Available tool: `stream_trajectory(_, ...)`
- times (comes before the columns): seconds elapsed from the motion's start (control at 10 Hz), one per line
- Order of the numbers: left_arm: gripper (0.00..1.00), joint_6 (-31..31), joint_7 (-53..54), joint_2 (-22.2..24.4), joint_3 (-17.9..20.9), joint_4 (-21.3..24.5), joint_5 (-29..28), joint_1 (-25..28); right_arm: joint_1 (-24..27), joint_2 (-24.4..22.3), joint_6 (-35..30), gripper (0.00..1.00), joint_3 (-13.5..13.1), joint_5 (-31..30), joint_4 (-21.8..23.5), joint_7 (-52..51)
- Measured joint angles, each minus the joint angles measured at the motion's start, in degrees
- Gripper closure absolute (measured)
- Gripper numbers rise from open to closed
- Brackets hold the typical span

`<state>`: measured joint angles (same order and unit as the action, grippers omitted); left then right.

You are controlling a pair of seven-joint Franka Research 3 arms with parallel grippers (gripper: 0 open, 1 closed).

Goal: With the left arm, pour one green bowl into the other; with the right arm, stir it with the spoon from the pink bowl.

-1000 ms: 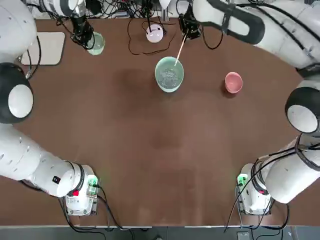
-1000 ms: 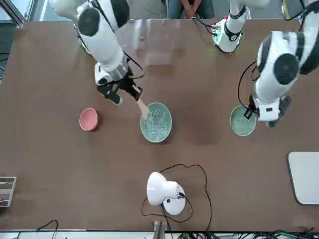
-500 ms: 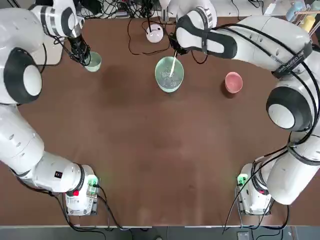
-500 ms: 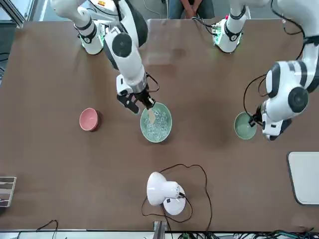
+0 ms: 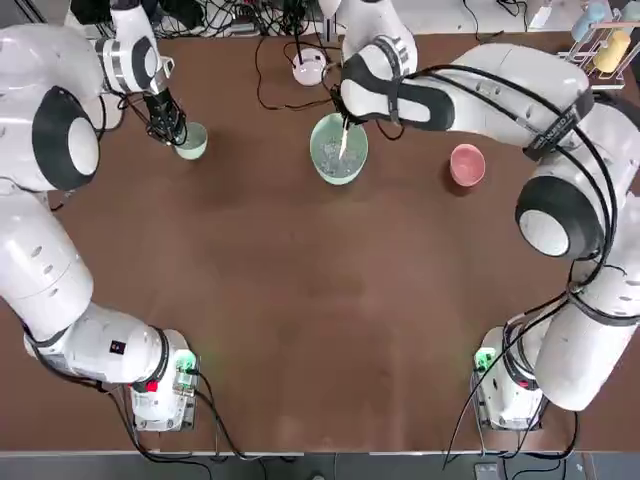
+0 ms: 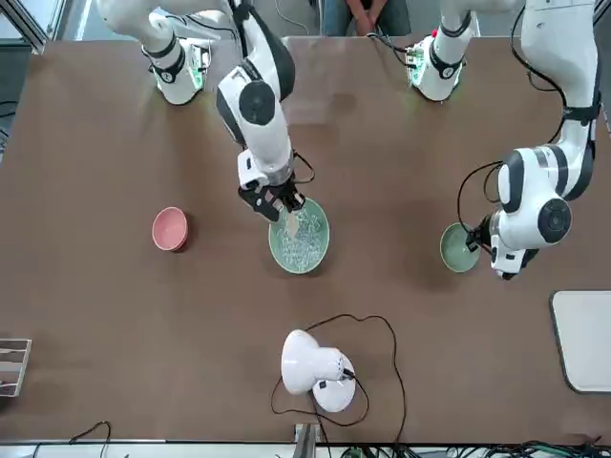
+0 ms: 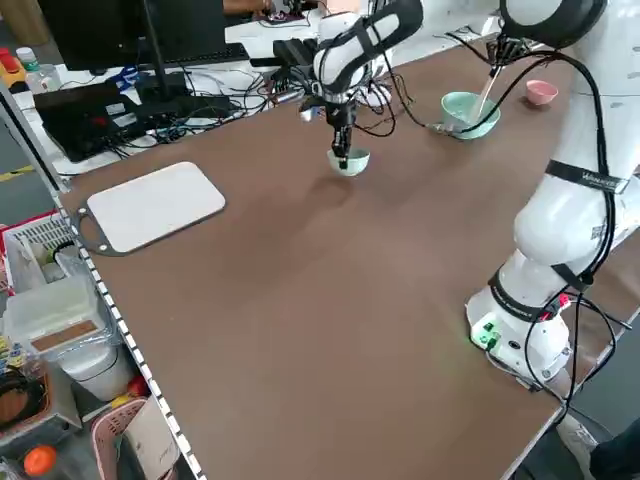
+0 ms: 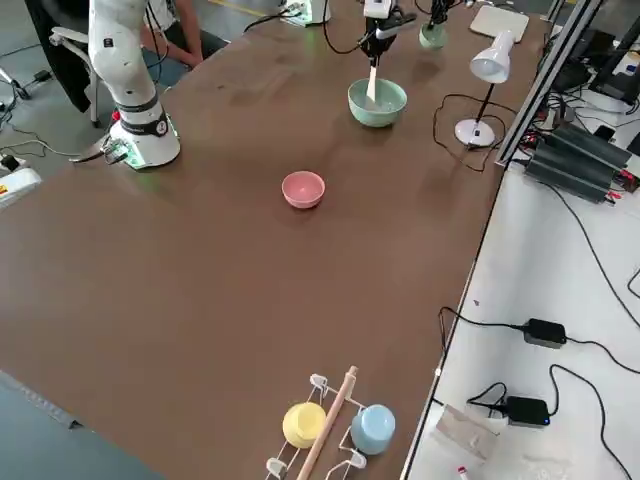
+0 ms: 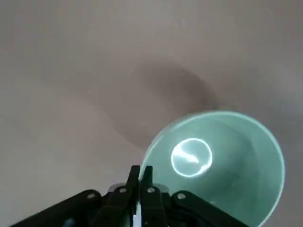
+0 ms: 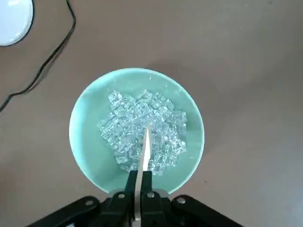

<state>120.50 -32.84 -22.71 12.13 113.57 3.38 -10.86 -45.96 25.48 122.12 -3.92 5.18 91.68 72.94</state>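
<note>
Two bowls are sitting on the surface (image 5: pixel 300 300), a third is held above it: right tool (image 6: pixel 283 204) is gripping the spoon (image 10: pixel 145 151) in the big green bowl (image 5: pixel 339 148), left tool (image 5: pixel 172 136) is pinching the small green bowl's (image 5: pixel 192 141) rim, pink bowl (image 5: pixel 467 165) is standing apart.

Pale wooden spoon (image 10: pixel 145 150); glossy green bowl (image 10: pixel 85 142); matt brown table (image 5: pixel 320 300).

The tabletop (image 5: pixel 320 300) is a plain, even brown. On it, the large bowl (image 5: pixel 339 148) is mint green, heaped with clear, greyish-white glassy bits (image 10: pixel 144 130). The small bowl (image 5: pixel 191 140) at the far left is a paler green, and the bowl (image 5: pixel 467 165) toward the right is pink. The spoon (image 10: pixel 145 149) is light tan wood. Both arms are glossy white with dark grey joint rings; black cables trail along the right arm (image 5: pixel 480 90). The fingers (image 9: pixel 134 177) are black. A white lamp (image 6: pixel 315 367) trails a black cord, and a pale grey board (image 7: pixel 155 205) lies at the left.
</note>
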Motion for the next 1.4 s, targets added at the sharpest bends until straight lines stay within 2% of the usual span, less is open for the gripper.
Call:
stream_trajectory(0.3,0.94,2.03,0.27,-2.83,-0.12,-0.18,0.0,0.02,-1.69,1.65,0.11,0.95,-0.07,-0.35,-2.18,2.85)
stream_trajectory(0.4,0.86,2.06,1.29,-2.83,-0.11,-0.37,0.01,0.09,-1.68,2.0,0.1,0.95,-0.25,-0.35,-3.46,3.69)
stream_trajectory(0.5,0.82,2.03,3.25,-2.83,-0.13,-0.42,0.02,0.08,-1.64,2.31,0.08,0.95,-0.54,-0.35,-4.55,4.4)
stream_trajectory(0.8,0.41,-3.08,4.55,-1.21,-0.09,-3.34,0.12,0.1,-0.64,3.59,0.05,0.95,-1.27,-0.42,-6.05,4.77)
stream_trajectory(1.1,0.01,-11.09,5.2,2.85,0.23,-11.22,0.13,1.25,2.53,4.28,-0.79,0.95,-1.46,-0.6,-6.26,3.83)
stream_trajectory(1.3,0.0,-16.64,9.34,7.76,0.19,-15.85,0.3,2.71,2.84,4.42,-2.94,0.95,-1.31,-0.6,-6.52,2.96)
stream_trajectory(1.4,0.0,-18.77,11.14,11.41,0.16,-16.41,0.52,2.78,2.27,4.49,-3.49,0.95,-1.09,-0.65,-6.56,2.95)
